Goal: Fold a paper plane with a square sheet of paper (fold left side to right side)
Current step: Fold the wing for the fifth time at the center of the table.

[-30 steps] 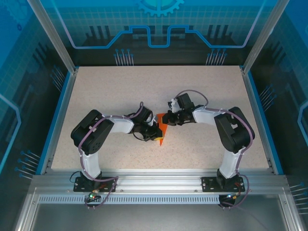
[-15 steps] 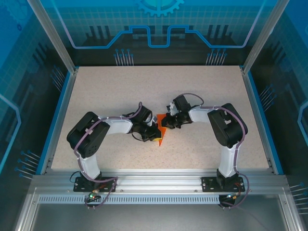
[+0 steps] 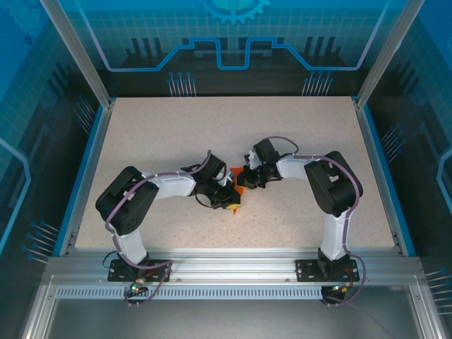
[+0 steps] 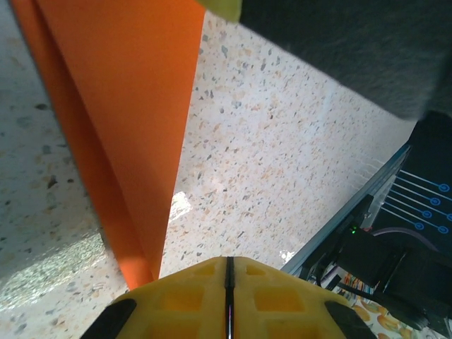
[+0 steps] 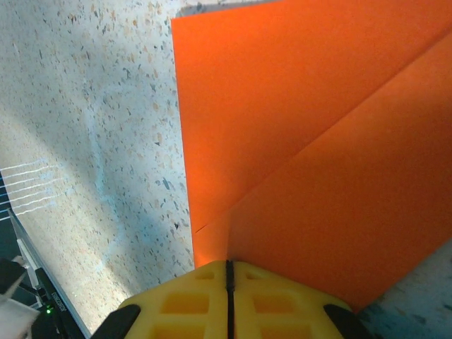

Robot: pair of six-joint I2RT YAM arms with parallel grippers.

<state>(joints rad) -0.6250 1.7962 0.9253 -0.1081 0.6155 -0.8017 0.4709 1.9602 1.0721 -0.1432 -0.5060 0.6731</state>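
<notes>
The square sheet of paper (image 3: 240, 189), bright orange and creased into a narrow pointed shape, lies flat mid-table between the two grippers. My left gripper (image 3: 233, 203) sits at its near tip. In the left wrist view the yellow fingers (image 4: 176, 296) are pressed together, and the paper (image 4: 120, 106) tapers down just left of them. My right gripper (image 3: 244, 181) rests on the far part. In the right wrist view its jaws (image 5: 228, 265) are shut on top of the paper (image 5: 296, 127), where a diagonal folded flap overlaps a lower layer.
The speckled table (image 3: 176, 134) has free room on all sides of the paper. Blue side rails (image 3: 88, 176) and a metal frame (image 3: 226, 265) at the near edge bound it. The right arm's dark body (image 4: 353, 49) looms close above the left gripper.
The right arm pulled its elbow in and its gripper came down onto the paper. The left gripper shifted slightly over the near tip, covering more of the orange.
</notes>
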